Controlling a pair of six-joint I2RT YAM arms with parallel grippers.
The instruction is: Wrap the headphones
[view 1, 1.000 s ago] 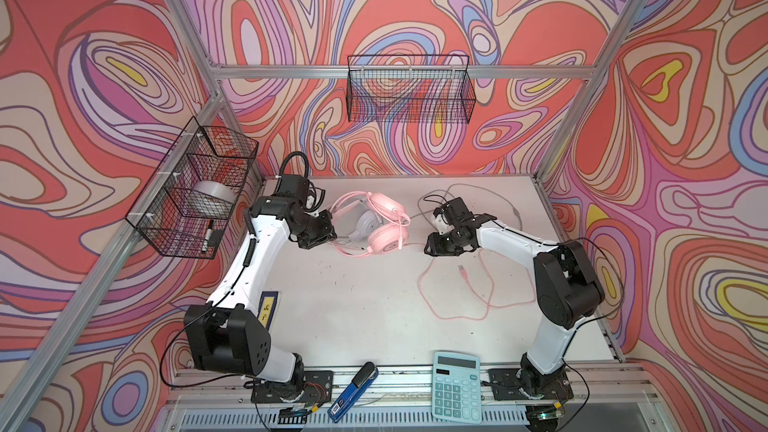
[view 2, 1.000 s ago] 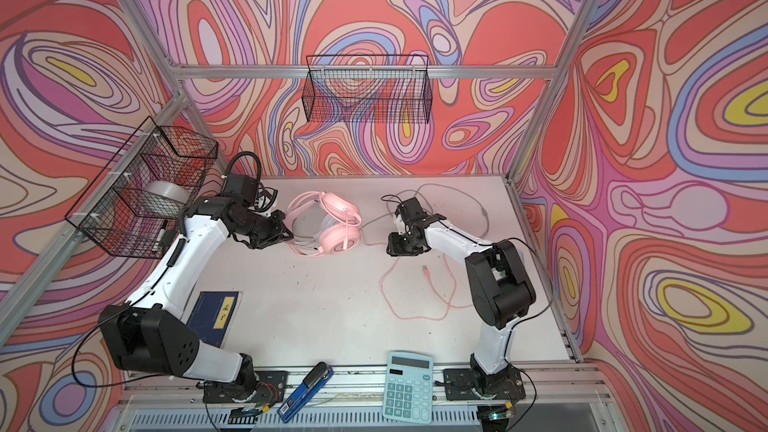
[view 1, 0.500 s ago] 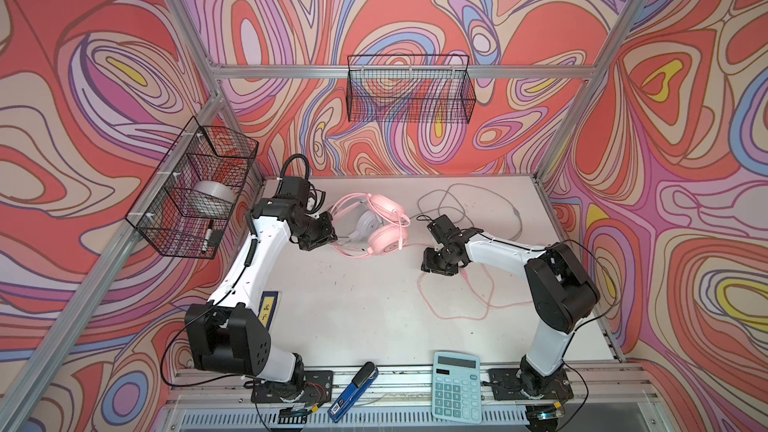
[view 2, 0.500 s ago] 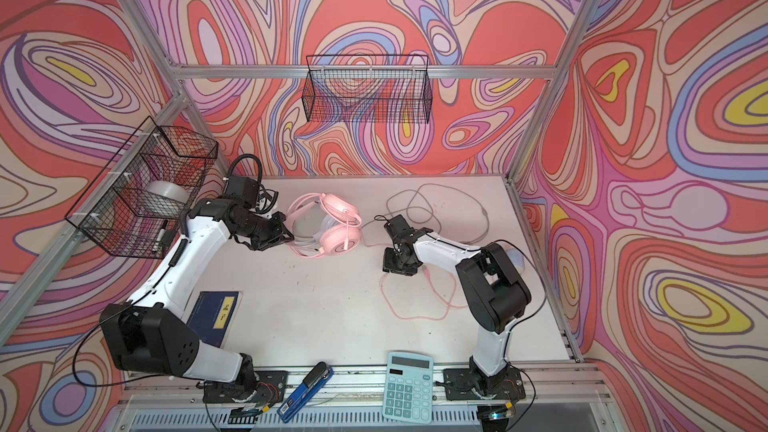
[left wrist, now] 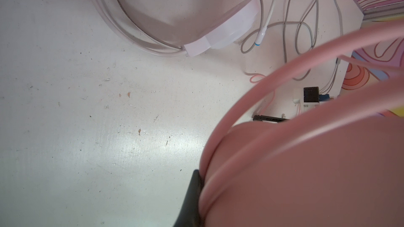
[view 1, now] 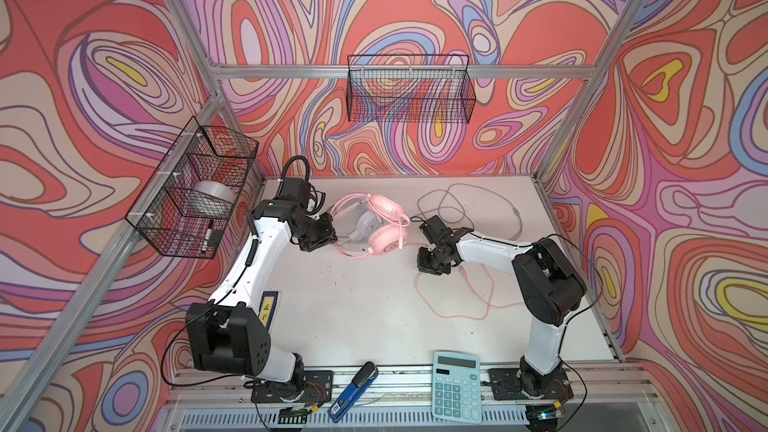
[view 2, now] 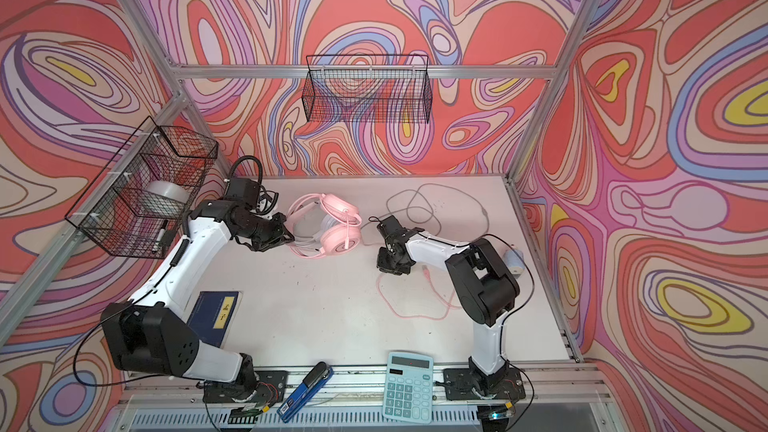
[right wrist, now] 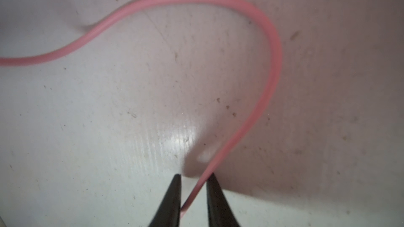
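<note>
Where the left gripper (view 1: pixel 327 238) meets the pink headset (view 1: pixel 386 238), its jaws are clamped on the headband. The left wrist view shows one black finger (left wrist: pixel 192 195) pressed against the band's thin pink rails. That headset stands at the back of the table (view 1: pixel 353 309), left of centre, with its earcups toward the right arm. The white headset (view 1: pixel 368 224) lies nested against it, and its grey cord (view 1: pixel 469 193) loops loosely across the far right part of the table.

The right gripper (right wrist: pixel 194 174) points down at the table just right of the headsets. Its jaws stand close together with a narrow gap. The pink cord (right wrist: pixel 272 40) runs between them and touches one finger; whether it is pinched I cannot tell. Beyond the tips the cord curves away in a loose loop on the table, toward the right arm's base.

A calculator (view 1: pixel 456 386) and a blue stapler (view 1: pixel 353 384) lie at the front edge. A book (view 1: pixel 269 305) lies beside the left arm, and a tape roll (view 1: pixel 212 198) sits in the side basket (view 1: pixel 178 234).
</note>
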